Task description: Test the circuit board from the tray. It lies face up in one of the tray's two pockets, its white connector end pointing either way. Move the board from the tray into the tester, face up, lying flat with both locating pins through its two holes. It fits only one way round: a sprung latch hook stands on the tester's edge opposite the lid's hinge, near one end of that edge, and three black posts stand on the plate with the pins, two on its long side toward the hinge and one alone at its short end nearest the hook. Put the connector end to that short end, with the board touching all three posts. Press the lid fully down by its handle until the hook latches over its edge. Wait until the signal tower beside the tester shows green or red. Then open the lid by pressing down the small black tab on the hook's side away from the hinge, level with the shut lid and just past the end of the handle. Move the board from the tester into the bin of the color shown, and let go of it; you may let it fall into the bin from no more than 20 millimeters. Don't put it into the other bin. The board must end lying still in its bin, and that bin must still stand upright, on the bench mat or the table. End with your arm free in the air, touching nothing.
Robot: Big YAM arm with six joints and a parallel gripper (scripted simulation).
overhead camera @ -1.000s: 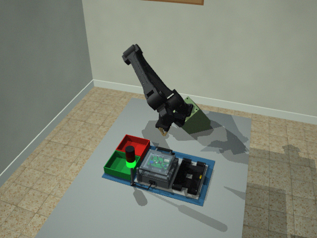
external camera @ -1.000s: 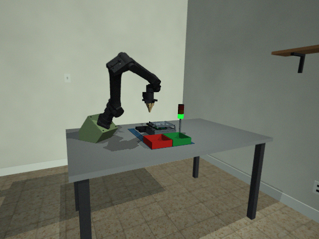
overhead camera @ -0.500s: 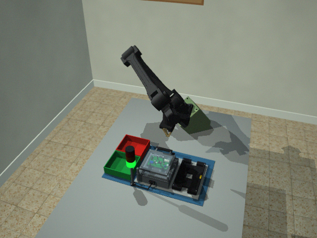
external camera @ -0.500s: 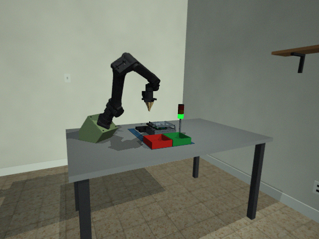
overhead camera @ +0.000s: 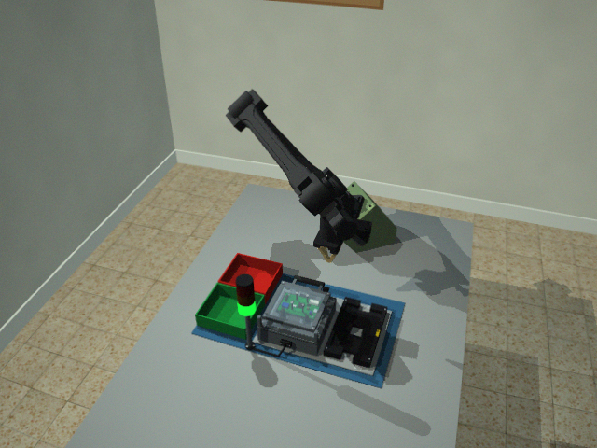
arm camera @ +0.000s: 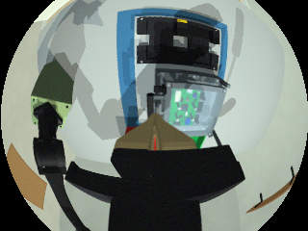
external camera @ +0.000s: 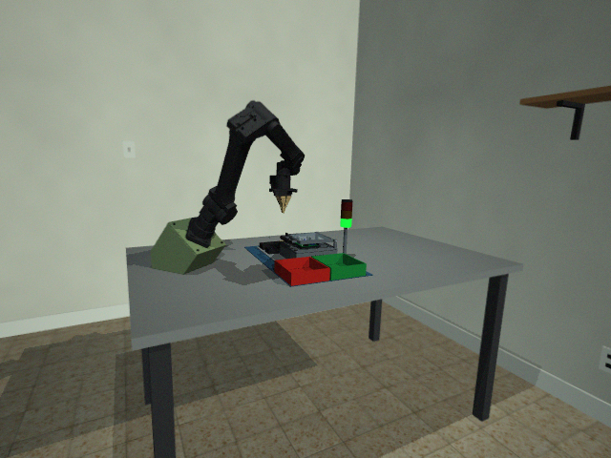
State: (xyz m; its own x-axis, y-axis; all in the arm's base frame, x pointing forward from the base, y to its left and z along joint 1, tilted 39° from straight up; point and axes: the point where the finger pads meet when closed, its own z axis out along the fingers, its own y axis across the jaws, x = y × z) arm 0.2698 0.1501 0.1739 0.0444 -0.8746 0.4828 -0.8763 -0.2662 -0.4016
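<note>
Gripper [external camera: 283,209] hangs pinched shut and empty above the latched tester [overhead camera: 295,322], likely poised to press the release tab; signal tower [overhead camera: 244,308] glows green.

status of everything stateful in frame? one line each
gripper: shut, empty, in the air above the tester
lid: down over the board
circuit board: in the tester, face up under the lid
signal tower: green lit
tray: both pockets empty
red bin: upright, empty
green bin: upright, empty
</note>
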